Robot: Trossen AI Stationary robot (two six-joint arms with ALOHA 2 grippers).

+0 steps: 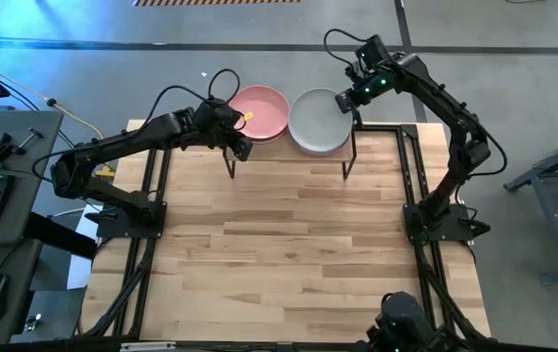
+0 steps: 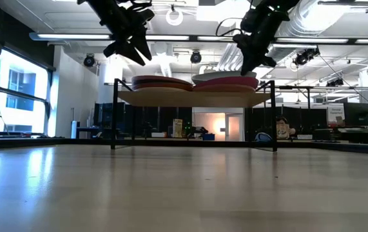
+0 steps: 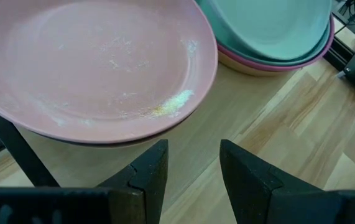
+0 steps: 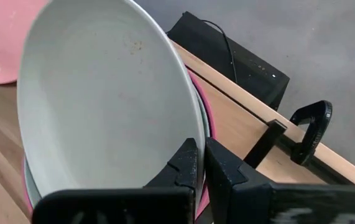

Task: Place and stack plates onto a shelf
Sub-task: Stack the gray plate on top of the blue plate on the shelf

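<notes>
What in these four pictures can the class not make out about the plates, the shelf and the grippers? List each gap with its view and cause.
- Plate count per stack: the high view shows only the pink top plate and the pale top plate; these cover the plates beneath.
- Shelf board top directly under the stacks: hidden by the stacks in every view.
- Lower plate colours: low view, backlit and edge-on.
- Left gripper and right gripper: bodies cut off by wrist-view edges.
</notes>
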